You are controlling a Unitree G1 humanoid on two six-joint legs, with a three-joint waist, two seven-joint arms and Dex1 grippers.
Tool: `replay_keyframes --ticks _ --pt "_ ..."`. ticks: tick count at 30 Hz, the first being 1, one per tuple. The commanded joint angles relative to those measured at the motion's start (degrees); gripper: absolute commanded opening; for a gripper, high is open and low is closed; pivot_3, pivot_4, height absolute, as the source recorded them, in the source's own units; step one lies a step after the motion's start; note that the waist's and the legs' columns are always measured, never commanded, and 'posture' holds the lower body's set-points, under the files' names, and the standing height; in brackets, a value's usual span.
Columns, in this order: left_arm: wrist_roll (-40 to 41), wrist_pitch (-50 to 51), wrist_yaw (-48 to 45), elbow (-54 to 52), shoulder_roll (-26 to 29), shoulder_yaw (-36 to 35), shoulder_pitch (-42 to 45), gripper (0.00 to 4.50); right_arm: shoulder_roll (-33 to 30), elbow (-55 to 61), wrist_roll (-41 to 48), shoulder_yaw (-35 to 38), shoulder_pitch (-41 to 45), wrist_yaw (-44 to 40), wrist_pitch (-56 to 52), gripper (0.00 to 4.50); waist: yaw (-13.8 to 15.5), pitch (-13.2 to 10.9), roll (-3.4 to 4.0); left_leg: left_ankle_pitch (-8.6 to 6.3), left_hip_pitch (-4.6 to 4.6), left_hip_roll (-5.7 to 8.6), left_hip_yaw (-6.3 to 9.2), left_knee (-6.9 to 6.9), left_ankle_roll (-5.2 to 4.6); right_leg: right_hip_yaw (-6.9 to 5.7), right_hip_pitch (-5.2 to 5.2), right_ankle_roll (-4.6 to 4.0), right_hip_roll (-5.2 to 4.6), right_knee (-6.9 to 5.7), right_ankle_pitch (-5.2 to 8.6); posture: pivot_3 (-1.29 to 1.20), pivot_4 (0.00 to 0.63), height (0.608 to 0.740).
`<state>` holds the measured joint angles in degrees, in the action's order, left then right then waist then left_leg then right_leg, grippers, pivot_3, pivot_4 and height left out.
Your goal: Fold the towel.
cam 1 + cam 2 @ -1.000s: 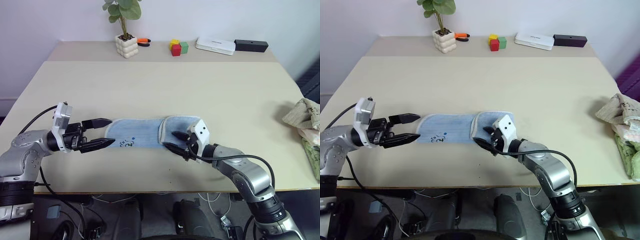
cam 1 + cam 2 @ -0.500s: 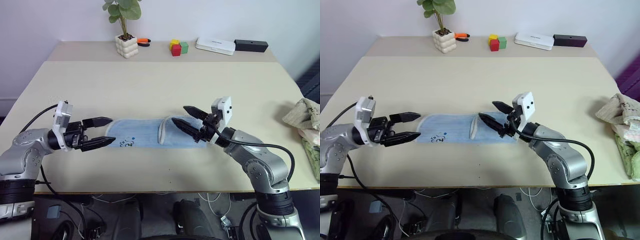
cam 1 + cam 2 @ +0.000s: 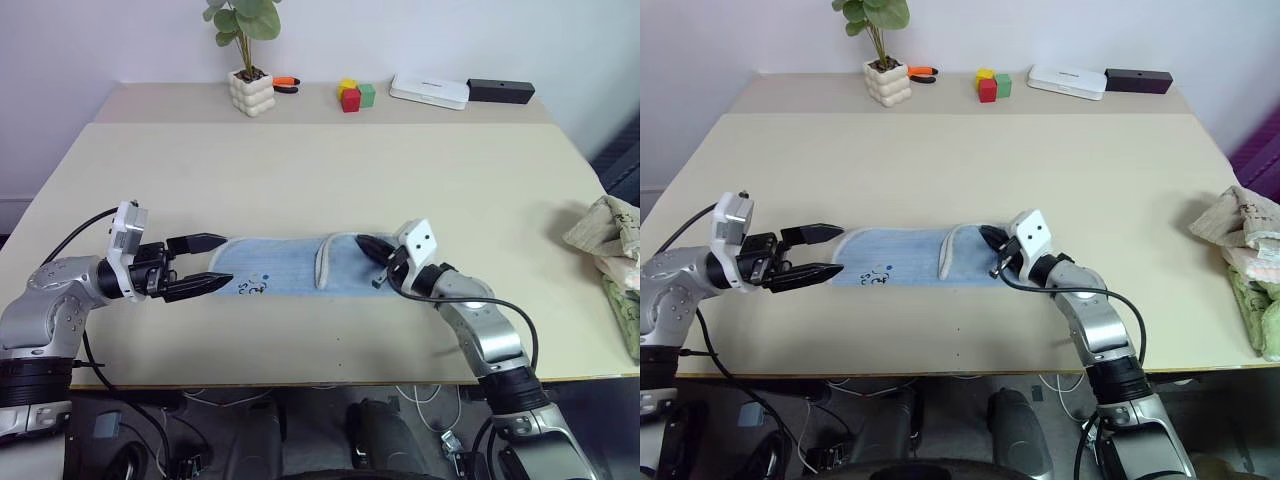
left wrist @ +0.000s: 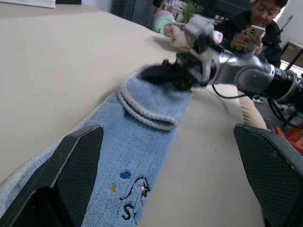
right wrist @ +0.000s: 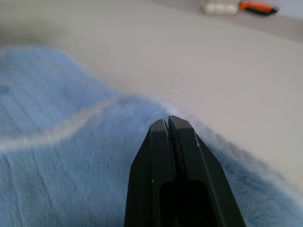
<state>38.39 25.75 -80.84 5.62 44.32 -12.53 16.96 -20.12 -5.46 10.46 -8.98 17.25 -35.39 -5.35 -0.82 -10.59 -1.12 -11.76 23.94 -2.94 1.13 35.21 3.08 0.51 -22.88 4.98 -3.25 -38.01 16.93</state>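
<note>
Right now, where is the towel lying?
In the left eye view, the towel lies flat near the table's front edge, stretched between the open left gripper and the shut right gripper.

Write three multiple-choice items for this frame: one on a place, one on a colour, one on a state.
1. Where does the towel lie?
A. on the table's near part, between the two grippers
B. beside the potted plant
C. on the heap of cloths at the table's right edge

2. What colour is the towel?
A. beige-olive
B. light blue
C. white

3. How do the grippers stand?
A. both shut
B. left shut, right open
C. left open, right shut

Answers:
1. A: it stretches from the left gripper to the right gripper.
2. B: the left wrist view shows light blue terry cloth.
3. C: the left fingers are spread at the towel's end; the right wrist view shows its fingers pressed together over the towel.
</note>
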Motion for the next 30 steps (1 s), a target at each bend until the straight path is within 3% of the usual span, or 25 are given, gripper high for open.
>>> replay_keyframes --ticks 1,8,13,17,23,26,30 --pt "0.97 -0.16 0.35 -1.42 0.18 -1.30 0.16 4.50 1.08 -4.56 -2.66 -1.33 -1.62 -0.60 4.66 0.04 0.00 0.00 -0.01 0.00 0.00 0.00 0.00 0.00 0.00 0.00 0.00 0.00 0.00 0.00 0.00 0.00 0.150 0.740" --pt "0.84 -0.34 0.71 -1.36 0.03 -1.09 0.03 4.50 2.56 -8.42 -6.29 -1.43 -1.31 1.59 10.01 0.04 -0.08 0.06 -0.11 0.00 -0.51 -0.01 -0.03 -0.08 0.01 0.03 0.44 -0.15 0.00 0.01 0.09 0.00 0.150 0.740" --pt "0.75 -0.43 1.08 -1.26 -0.44 -0.61 0.13 4.50 3.39 -5.43 -3.82 0.85 1.39 1.63 6.15 0.04 -0.08 0.06 -0.11 0.00 -0.54 -0.02 -0.04 -0.06 0.01 0.08 0.44 -0.17 0.00 -0.01 0.09 0.00 0.150 0.740" --pt "-0.23 -0.33 2.92 -0.70 -0.87 -0.50 0.37 4.50 2.29 1.36 -0.01 3.51 3.06 -0.18 2.74 1.31 -0.05 0.02 -0.05 0.00 -0.51 -0.02 -0.08 -0.07 0.01 0.13 0.39 -0.05 0.00 -0.04 0.03 0.00 0.150 0.740" --pt "0.95 3.82 11.90 1.44 -1.92 -4.14 0.97 4.50 -5.24 13.62 10.99 10.20 3.41 -8.12 -6.05 4.24 0.21 -0.03 0.00 0.00 -0.49 -0.01 -0.15 -0.05 0.01 0.20 0.37 -0.02 -0.01 -0.03 0.01 0.00 0.150 0.740" --pt "4.18 11.81 19.02 1.34 -2.39 -6.85 0.71 4.50 -9.09 16.61 13.47 12.27 2.79 -10.20 -8.55 4.43 0.10 -0.03 -0.02 0.00 -0.49 -0.02 -0.16 -0.07 0.00 0.20 0.35 0.00 -0.02 -0.02 0.01 0.00 0.150 0.740" --pt "16.60 27.05 29.49 -3.54 -5.27 -14.73 -3.00 4.50 -13.17 21.80 19.07 14.44 0.51 -14.78 -12.46 4.43 -0.19 -0.03 -0.02 -0.01 -0.50 -0.04 -0.16 -0.10 0.00 0.20 0.33 0.02 0.00 -0.03 0.00 0.00 0.150 0.740"
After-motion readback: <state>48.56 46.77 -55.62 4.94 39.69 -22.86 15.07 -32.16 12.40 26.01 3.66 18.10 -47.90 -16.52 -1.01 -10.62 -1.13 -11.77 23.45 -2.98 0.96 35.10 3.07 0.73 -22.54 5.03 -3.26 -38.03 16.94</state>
